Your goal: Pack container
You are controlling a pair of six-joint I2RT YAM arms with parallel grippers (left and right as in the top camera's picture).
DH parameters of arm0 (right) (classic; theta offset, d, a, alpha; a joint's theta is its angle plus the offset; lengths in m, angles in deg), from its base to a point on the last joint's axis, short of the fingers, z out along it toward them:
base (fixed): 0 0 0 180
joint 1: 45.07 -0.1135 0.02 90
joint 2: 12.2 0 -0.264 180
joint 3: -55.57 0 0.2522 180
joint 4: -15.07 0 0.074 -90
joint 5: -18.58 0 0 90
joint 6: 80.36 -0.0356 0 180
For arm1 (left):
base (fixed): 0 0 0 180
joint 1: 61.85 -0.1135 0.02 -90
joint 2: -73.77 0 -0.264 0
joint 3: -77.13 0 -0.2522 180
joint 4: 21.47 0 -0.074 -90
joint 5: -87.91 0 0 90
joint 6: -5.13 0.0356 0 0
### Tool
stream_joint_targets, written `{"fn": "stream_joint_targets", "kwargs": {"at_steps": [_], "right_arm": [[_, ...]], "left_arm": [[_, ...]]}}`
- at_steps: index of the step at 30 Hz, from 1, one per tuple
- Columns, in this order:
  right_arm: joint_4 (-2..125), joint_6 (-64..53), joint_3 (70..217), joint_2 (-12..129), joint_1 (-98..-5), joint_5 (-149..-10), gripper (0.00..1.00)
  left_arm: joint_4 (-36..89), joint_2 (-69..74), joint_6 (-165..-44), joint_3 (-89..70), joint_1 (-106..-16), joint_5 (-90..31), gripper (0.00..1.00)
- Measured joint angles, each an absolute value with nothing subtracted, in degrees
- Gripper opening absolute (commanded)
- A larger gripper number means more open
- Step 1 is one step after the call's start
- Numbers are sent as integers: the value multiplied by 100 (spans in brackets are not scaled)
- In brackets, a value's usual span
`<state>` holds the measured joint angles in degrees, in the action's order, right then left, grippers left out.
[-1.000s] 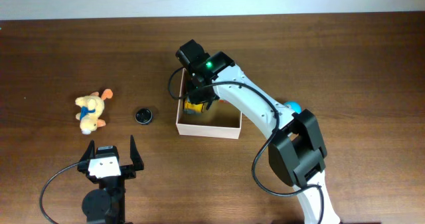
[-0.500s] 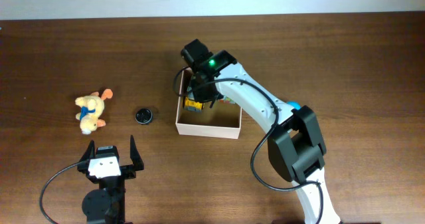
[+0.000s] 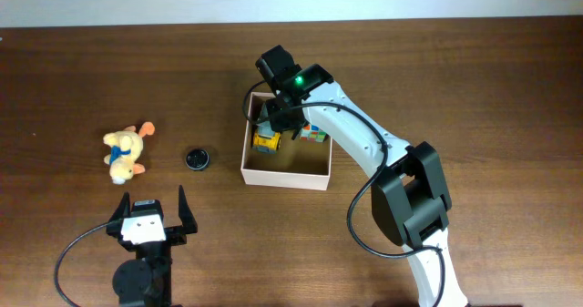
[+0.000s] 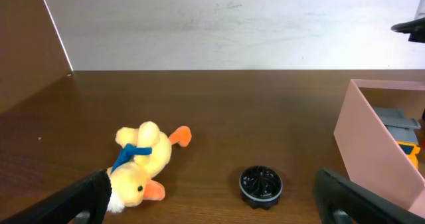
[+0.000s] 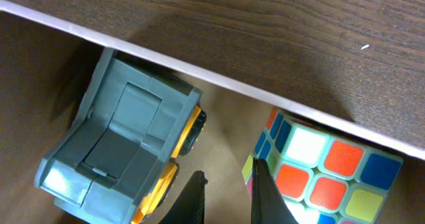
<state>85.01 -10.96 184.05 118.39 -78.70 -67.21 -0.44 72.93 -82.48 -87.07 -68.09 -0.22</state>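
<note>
The container (image 3: 284,178) is a square white box with a tan floor, at mid-table. Inside lie a grey and yellow toy truck (image 3: 265,142) at the left and a colour cube (image 3: 312,134) at the far right. My right gripper (image 3: 281,117) hangs over the box's far left part. In the right wrist view its jaws (image 5: 229,197) stand slightly apart with only bare floor between them, the truck (image 5: 126,137) to the left, the cube (image 5: 325,171) to the right and the white rim (image 5: 199,71) beyond. My left gripper (image 3: 150,218) is open and empty near the front edge.
A yellow plush duck (image 3: 125,154) and a small black round disc (image 3: 198,158) lie left of the box; both show in the left wrist view, the duck (image 4: 143,164) and the disc (image 4: 261,184), with the box wall (image 4: 368,144) at right. A blue object (image 3: 402,147) is hidden behind the right arm.
My right gripper has moved toward the far side of the box. The truck it covered now lies uncovered on the box floor. The left arm has not moved.
</note>
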Motion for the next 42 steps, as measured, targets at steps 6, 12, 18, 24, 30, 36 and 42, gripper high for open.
{"fn": "stream_joint_targets", "kwargs": {"at_steps": [6, 12, 18, 24, 30, 36, 42], "right_arm": [[8488, -1087, 18405, 11839, -7870, -6721, 6], [8420, -1074, 18405, 11839, -7870, -6728, 4], [8293, -1068, 18405, 11839, -7870, -6811, 4], [8250, -989, 18405, 11839, -7870, -6907, 4], [8232, -873, 18405, 11839, -7870, -7029, 4], [8208, -786, 18405, 11839, -7887, -7149, 4], [8208, -655, 18405, 11839, -7979, -7156, 4]], "left_arm": [[-44, 7293, -8248, -8707, -6809, -22, 99], [-44, 7293, -8248, -8707, -6809, -22, 99], [-44, 7293, -8248, -8707, -6809, -22, 99], [-44, 7293, -8248, -8707, -6809, -22, 99], [-44, 7293, -8248, -8707, -6809, -22, 99], [-44, 7293, -8248, -8707, -6809, -22, 99], [-44, 7293, -8248, -8707, -6809, -22, 99]]}}
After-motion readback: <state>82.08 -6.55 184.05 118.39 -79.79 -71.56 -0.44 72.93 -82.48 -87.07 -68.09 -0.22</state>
